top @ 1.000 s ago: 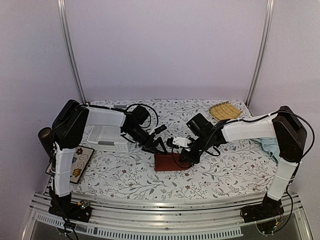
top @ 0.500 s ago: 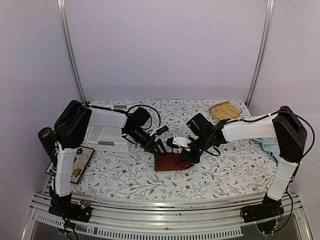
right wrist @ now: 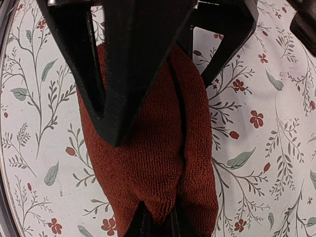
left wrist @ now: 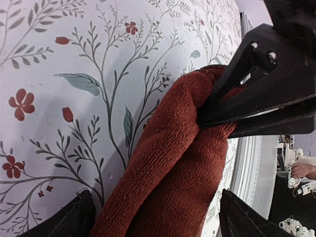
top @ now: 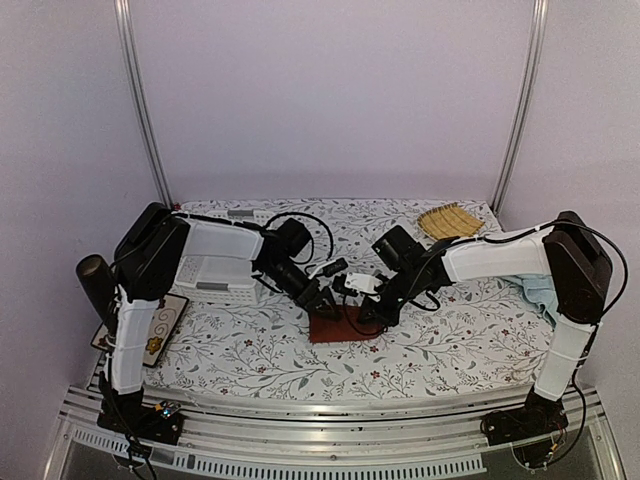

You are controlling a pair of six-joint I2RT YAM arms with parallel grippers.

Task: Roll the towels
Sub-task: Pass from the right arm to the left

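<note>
The flowery-clothed desk [top: 250,350] is seen first; the fuzzy rust-red towel [top: 338,325], folded thick, is laid at frame centre. It's straddled by the wide-spread left tool [top: 324,300], its fold pinched tight by the right tool [top: 366,317].

We see white shells on our left arm [top: 215,240] and right arm [top: 495,258], with black joints and looping black cables. Black bases stand on the aluminium rail [top: 330,445]. Our fingers [right wrist: 133,49] are matte black wedges.
</note>
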